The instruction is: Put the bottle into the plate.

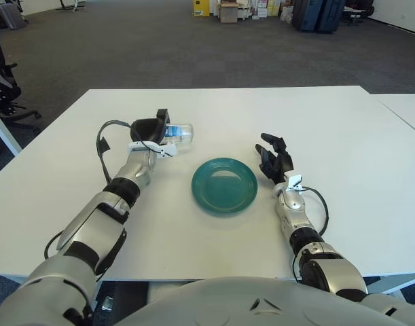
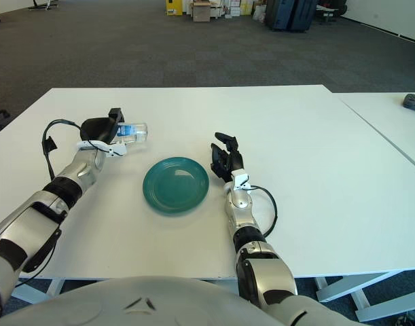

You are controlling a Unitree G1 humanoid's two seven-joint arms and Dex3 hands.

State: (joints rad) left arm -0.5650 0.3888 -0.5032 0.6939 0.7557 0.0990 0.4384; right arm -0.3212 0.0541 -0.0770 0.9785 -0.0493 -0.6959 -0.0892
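Left eye view shows the left hand (image 1: 153,129) wrapped around a small clear bottle (image 1: 178,133) with a blue label, holding it on its side above the white table (image 1: 343,129), its free end pointing toward the robot's right. The bottle sits behind and to the left of the teal plate (image 1: 224,185), apart from it and not over its rim. The plate lies flat on the table between the two arms, with nothing in it. The right hand (image 1: 275,161) shows just beside the plate's right edge, its dark fingers (image 1: 269,144) loosely spread and holding nothing. A black cable (image 1: 102,153) loops out from the left wrist
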